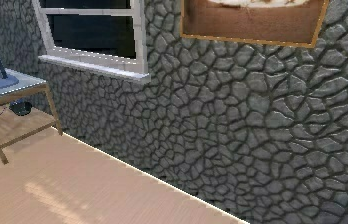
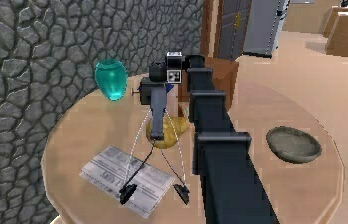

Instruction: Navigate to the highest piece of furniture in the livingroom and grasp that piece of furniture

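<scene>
Dark square-section arm, two white squares with black marks, dark-bodied end effector — thin fingers, black tips

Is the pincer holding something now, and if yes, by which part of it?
It cannot be told. A newspaper and a yellowish thing lie on the round table at or behind the far end of the pincer.

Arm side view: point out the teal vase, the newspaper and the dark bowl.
teal vase (image 2: 110, 82), arm side view, middle of its body.
newspaper (image 2: 107, 168), arm side view, centre of the page.
dark bowl (image 2: 294, 143), arm side view, its inner hollow.
</scene>
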Controlling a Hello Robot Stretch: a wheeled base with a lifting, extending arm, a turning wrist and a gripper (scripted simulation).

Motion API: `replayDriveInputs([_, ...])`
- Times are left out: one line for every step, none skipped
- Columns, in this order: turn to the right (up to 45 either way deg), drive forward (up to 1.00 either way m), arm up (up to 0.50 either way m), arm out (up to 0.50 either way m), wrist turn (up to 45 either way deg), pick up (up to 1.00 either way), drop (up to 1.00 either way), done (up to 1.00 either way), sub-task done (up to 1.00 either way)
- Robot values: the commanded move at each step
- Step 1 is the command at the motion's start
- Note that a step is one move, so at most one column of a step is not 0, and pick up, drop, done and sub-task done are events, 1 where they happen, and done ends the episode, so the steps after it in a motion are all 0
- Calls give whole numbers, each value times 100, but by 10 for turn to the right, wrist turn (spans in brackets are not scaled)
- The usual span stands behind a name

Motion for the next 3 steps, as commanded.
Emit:
replayDriveInputs([0, 0, 0, 0, 450, 0, 0, 0, 0])
replayDriveInputs([0, 0, 0, 0, 450, 0, 0, 0, 0])
replayDriveInputs([0, 0, 0, 0, 450, 0, 0, 0, 0])
